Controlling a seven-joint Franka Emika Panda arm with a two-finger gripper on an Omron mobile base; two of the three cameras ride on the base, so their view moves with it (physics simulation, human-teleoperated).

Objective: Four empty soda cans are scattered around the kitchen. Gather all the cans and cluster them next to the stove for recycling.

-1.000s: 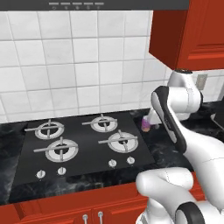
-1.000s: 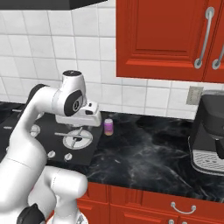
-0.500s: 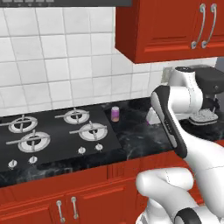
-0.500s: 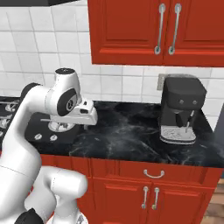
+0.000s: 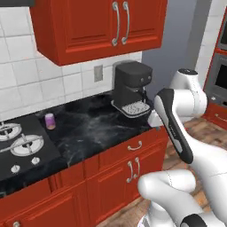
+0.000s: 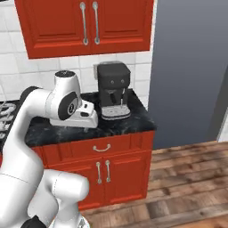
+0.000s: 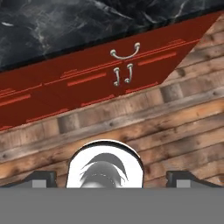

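Observation:
A pink-purple soda can (image 5: 50, 120) stands upright on the black marbled counter, just right of the stove (image 5: 20, 148). The stove's burners also show at the left edge of the right base view (image 6: 4, 116). My gripper (image 7: 111, 178) hangs in front of the counter's edge, far to the right of the can, pointing down at the red cabinet fronts and the wooden floor. Its fingertips (image 7: 41, 178) stand wide apart with nothing held between them. In the right base view the gripper (image 6: 90, 121) sits left of the coffee machine.
A black coffee machine (image 5: 131, 88) stands at the counter's right end (image 6: 111, 91). A tall grey panel (image 6: 191, 67) rises beyond the counter. A built-in oven (image 5: 219, 75) is at the far right. Red wall cabinets (image 5: 97, 24) hang above. Wooden floor (image 6: 187, 187) lies to the right.
The whole picture has shifted: the base has turned to the right, so the stove and can slid left and the coffee machine came into view. The gripper has stayed open.

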